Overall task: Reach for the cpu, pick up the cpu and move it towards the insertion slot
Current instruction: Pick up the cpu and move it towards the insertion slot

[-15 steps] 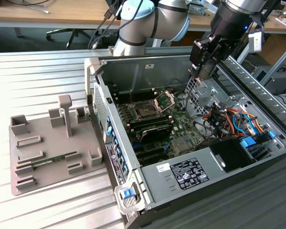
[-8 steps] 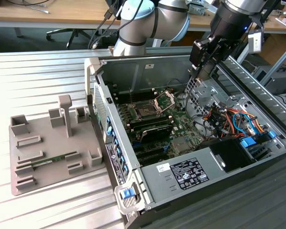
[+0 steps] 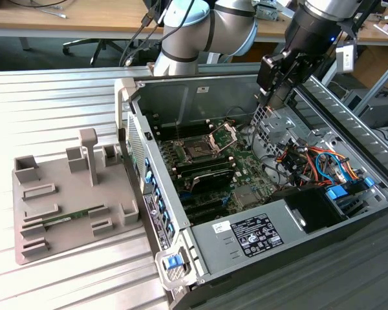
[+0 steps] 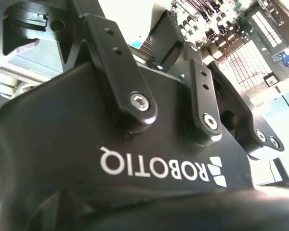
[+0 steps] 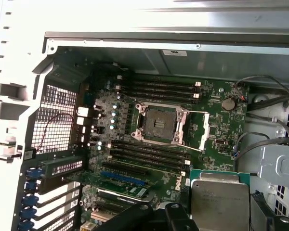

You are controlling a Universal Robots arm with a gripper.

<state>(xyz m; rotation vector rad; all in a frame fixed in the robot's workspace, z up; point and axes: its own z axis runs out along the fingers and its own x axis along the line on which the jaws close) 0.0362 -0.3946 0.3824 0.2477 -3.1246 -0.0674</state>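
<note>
Held the cpu [image 5: 220,199] in the end effector [image 3: 269,97] above the open case [image 3: 297,213], off to one side of the slot [image 5: 160,122], frame raised.

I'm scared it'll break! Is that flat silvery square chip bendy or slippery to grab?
Probably stiff: the flat silvery square chip has a metal-looking lid. Its smooth shiny top may be slippery. Being flat, it shouldn't roll.

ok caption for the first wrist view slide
Held cpu above the open computer case, short of the empty insertion slot on the motherboard.
</note>
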